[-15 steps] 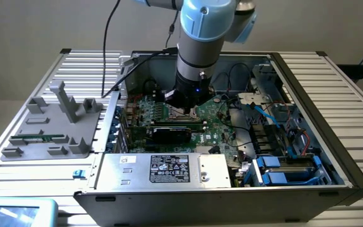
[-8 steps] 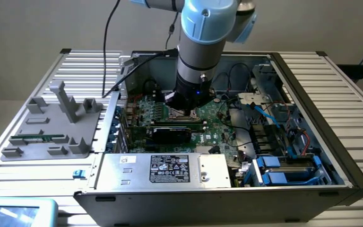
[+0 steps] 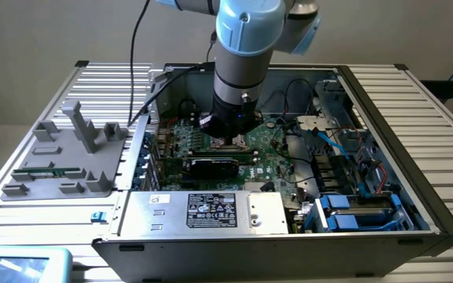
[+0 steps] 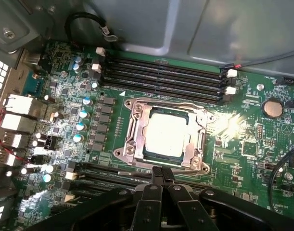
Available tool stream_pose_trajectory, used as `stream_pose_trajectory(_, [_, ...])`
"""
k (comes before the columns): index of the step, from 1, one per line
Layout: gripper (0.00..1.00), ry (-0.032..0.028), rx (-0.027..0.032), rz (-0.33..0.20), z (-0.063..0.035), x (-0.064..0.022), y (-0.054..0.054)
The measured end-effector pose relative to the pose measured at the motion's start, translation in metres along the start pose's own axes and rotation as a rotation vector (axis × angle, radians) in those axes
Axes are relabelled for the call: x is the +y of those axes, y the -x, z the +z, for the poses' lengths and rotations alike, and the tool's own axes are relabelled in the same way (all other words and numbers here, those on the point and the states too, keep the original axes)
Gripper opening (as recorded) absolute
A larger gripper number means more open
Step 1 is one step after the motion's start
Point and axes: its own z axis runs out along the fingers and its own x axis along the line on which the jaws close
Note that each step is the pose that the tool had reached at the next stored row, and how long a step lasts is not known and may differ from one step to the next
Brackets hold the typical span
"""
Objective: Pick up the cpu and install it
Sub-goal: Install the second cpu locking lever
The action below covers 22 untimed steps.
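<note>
- The open computer case (image 3: 384, 118) sits on a slatted metal table (image 3: 447, 171). Inside it lies the green motherboard (image 4: 243, 159), w/ a silver power box (image 3: 203, 210) at the case's front and blue drive bays (image 3: 344, 212) next to that box.
- On the motherboard is a square metal socket (image 4: 166, 137). The cpu (image 4: 167, 133) lies flat inside the socket frame, shiny top up.
- Long black memory slots (image 4: 166, 77) run along one side of the socket, more slots (image 4: 103, 171) along the other side.
- A gray holder tray (image 3: 61, 159) lies on the table outside the case, on the exterior view's left. A thin green stick (image 3: 49, 173) lies in it.
- The pincer (image 4: 161, 172) is closed, tips pressed together, holding nothing. It hangs over the socket's edge, just beside the cpu, not touching it as far as I can tell.
- The arm (image 3: 242, 71) reaches straight down into the case's middle. Case walls stand well apart from the socket; cables (image 3: 305, 94) crowd near the back wall.
</note>
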Motion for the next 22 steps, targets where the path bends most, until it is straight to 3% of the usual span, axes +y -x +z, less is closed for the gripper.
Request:
stream_pose_trajectory(5, [0.09, 0.0005, -0.0030, 0.006, 0.0008, 0.0003, -0.0031])
stream_pose_trajectory(10, [0.09, 0.0157, -0.0111, 0.006, 0.0013, 0.0003, -0.0031])
stream_pose_trajectory(15, [0.09, 0.0210, -0.0144, 0.007, 0.0024, -0.0004, -0.0032])
stream_pose_trajectory(21, [0.09, 0.0256, -0.0153, 0.006, 0.0002, -0.0083, -0.0044])
stream_pose_trajectory(22, [0.09, 0.0335, -0.0196, 0.005, 0.0002, -0.0085, -0.0045])
